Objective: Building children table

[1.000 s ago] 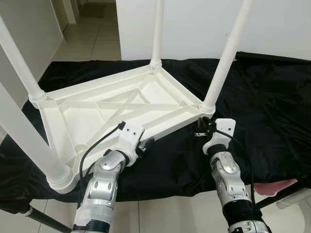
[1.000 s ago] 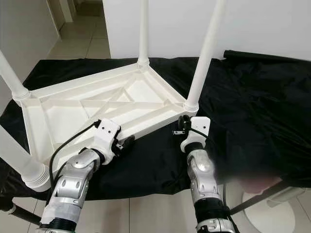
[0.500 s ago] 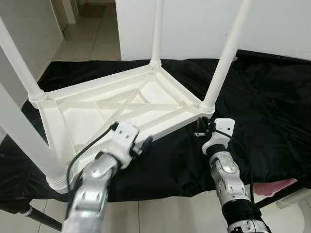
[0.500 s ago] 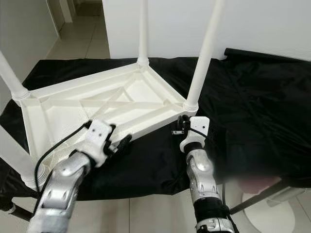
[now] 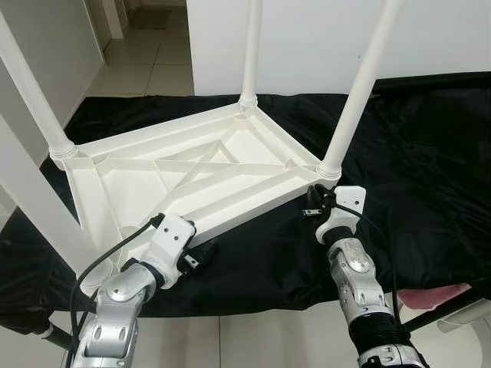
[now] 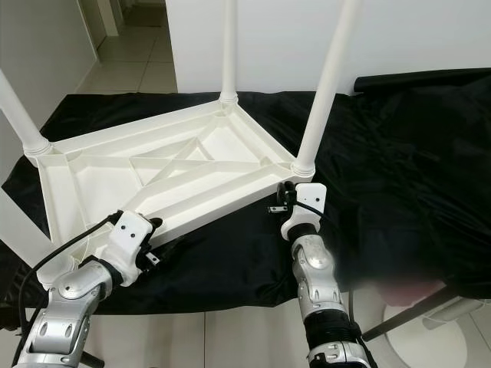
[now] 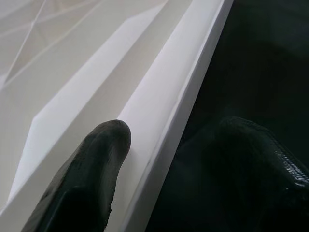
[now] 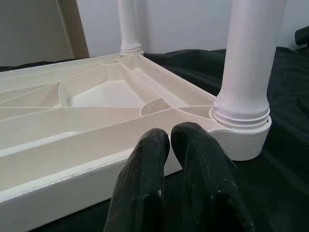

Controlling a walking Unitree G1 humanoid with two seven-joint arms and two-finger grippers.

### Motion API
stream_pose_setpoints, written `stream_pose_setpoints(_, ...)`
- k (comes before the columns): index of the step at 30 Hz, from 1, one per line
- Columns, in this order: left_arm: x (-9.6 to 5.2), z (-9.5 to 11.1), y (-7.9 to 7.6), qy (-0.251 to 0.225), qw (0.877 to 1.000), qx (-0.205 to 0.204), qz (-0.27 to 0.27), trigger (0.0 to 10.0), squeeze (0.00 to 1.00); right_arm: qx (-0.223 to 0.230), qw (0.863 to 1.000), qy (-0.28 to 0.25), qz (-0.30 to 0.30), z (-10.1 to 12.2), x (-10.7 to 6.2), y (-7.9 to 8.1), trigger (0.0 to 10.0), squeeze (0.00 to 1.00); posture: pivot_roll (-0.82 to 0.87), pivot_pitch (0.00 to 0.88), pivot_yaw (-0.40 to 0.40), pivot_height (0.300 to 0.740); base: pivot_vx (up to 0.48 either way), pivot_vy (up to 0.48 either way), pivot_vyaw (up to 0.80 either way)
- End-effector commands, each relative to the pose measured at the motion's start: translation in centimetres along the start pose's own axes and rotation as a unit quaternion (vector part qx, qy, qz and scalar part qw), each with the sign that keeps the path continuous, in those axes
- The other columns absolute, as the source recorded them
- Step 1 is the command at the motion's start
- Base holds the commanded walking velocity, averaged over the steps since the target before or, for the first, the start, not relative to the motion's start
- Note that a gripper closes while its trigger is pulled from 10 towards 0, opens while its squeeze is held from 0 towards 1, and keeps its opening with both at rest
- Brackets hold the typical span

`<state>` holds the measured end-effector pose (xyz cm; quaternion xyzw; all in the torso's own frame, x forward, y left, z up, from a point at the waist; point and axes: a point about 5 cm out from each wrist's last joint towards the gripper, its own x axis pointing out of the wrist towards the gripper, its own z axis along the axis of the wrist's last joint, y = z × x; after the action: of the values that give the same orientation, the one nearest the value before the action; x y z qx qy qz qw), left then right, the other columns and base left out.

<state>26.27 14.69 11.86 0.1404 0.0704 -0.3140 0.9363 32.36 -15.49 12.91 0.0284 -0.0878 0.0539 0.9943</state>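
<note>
We see the white children table [image 5: 192,172] lying upside down on a black cloth [image 5: 430,153], with its legs [image 5: 359,84] pointing up. Our left gripper [image 7: 164,159] is open and straddles the table's near rim, one finger [image 7: 91,169] inside. Our right gripper [image 8: 174,164] has its fingers closed together on nothing, just beside the near right corner leg.

Upturned table [image 5: 192,172] with upright legs [image 5: 360,88] is in front of both claws.
</note>
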Motion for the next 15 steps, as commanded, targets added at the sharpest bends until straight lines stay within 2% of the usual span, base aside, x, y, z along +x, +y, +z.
stream_pose_setpoints(1, 0.11, -0.58, 0.13, 0.017, 1.000, -0.009, 0.014, 10.0, 0.00, 0.000, 1.000, -0.003, 0.001, 0.04, 0.09, 0.01, 10.0, 0.00, 0.06, 0.028, -0.018, 0.740, 0.000, 0.000, 0.00)
stream_pose_setpoints(5, 0.10, -0.87, 0.27, 0.028, 0.999, -0.012, 0.017, 10.0, 0.00, 0.000, 1.000, -0.003, 0.003, 0.04, 0.07, 0.06, 10.0, 0.00, 0.06, 0.027, -0.019, 0.740, 0.000, 0.000, 0.00)
stream_pose_setpoints(6, 0.08, -0.97, 0.37, 0.031, 0.999, -0.010, 0.018, 8.8, 0.00, -0.001, 1.000, -0.003, 0.003, 0.04, 0.05, 0.09, 10.0, 0.00, 0.06, 0.029, -0.017, 0.740, 0.000, 0.000, 0.00)
stream_pose_setpoints(7, 0.10, -1.10, 0.43, 0.037, 0.999, -0.007, 0.018, 6.9, 0.00, -0.001, 1.000, -0.003, 0.003, 0.03, 0.03, 0.10, 10.0, 0.00, 0.06, 0.029, -0.017, 0.740, 0.000, 0.000, 0.00)
stream_pose_setpoints(8, 0.10, -1.10, 0.43, 0.037, 0.999, -0.007, 0.018, 6.9, 0.00, -0.001, 1.000, -0.003, 0.003, 0.03, 0.03, 0.10, 10.0, 0.00, 0.06, 0.029, -0.017, 0.740, 0.000, 0.000, 0.00)
stream_pose_setpoints(9, 0.19, -1.22, 0.52, 0.041, 0.999, -0.005, 0.021, 3.1, 0.00, -0.001, 1.000, -0.002, 0.003, 0.01, 0.01, 0.12, 10.0, 0.00, 0.06, 0.029, -0.017, 0.740, 0.000, 0.000, 0.00)
stream_pose_setpoints(10, 0.19, -1.22, 0.52, 0.041, 0.999, -0.005, 0.021, 3.1, 0.00, -0.001, 1.000, -0.002, 0.003, 0.01, 0.01, 0.12, 10.0, 0.00, 0.06, 0.029, -0.017, 0.740, 0.000, 0.000, 0.00)
stream_pose_setpoints(11, 0.23, -1.24, 0.60, 0.043, 0.999, -0.001, 0.022, 2.2, 0.00, -0.001, 1.000, -0.003, 0.004, 0.03, 0.00, 0.16, 10.0, 0.00, 0.06, 0.034, -0.015, 0.740, 0.000, 0.000, 0.00)
stream_pose_setpoints(12, 0.33, -1.24, 0.61, 0.043, 0.999, 0.000, 0.022, 0.0, 0.00, 0.000, 1.000, -0.001, 0.003, -0.10, -0.09, 0.21, 10.0, 0.00, 0.06, 0.025, -0.015, 0.740, 0.000, 0.000, 0.00)
stream_pose_setpoints(15, 0.77, -0.98, 0.47, 0.038, 0.999, 0.003, 0.019, 0.0, 0.00, 0.000, 1.000, 0.001, 0.005, -0.26, -0.13, 0.38, 10.0, 0.00, 0.06, 0.025, -0.015, 0.740, 0.000, 0.000, 0.00)
